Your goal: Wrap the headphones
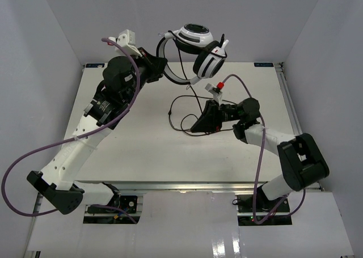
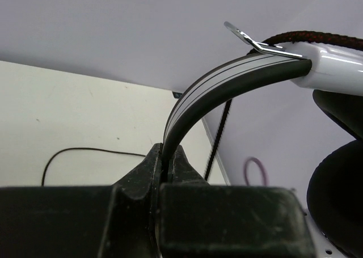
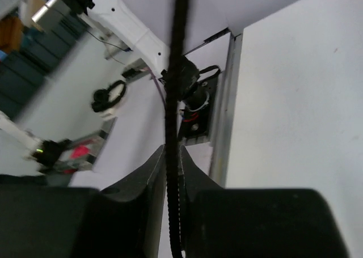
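The headphones point(image 1: 199, 41), white with black-centred earcups, hang in the air over the back of the table. My left gripper point(image 1: 161, 62) is shut on their headband point(image 2: 224, 82), which rises from between the closed jaws of the left gripper point(image 2: 167, 154) and curves right toward a black earcup point(image 2: 340, 184). The thin dark cable point(image 1: 180, 101) drops from the headphones and loops on the table. My right gripper point(image 1: 197, 126), well above the table's middle, is shut on the braided cable point(image 3: 177, 71), which runs straight up out of the right gripper point(image 3: 173, 154).
The white table point(image 1: 142, 150) is enclosed by white walls at the left, back and right. A metal rail point(image 3: 223, 122) lines its edge. Thick purple arm cables point(image 1: 34, 156) arc beside both arms. A slack cable loop point(image 2: 62, 153) lies on the table.
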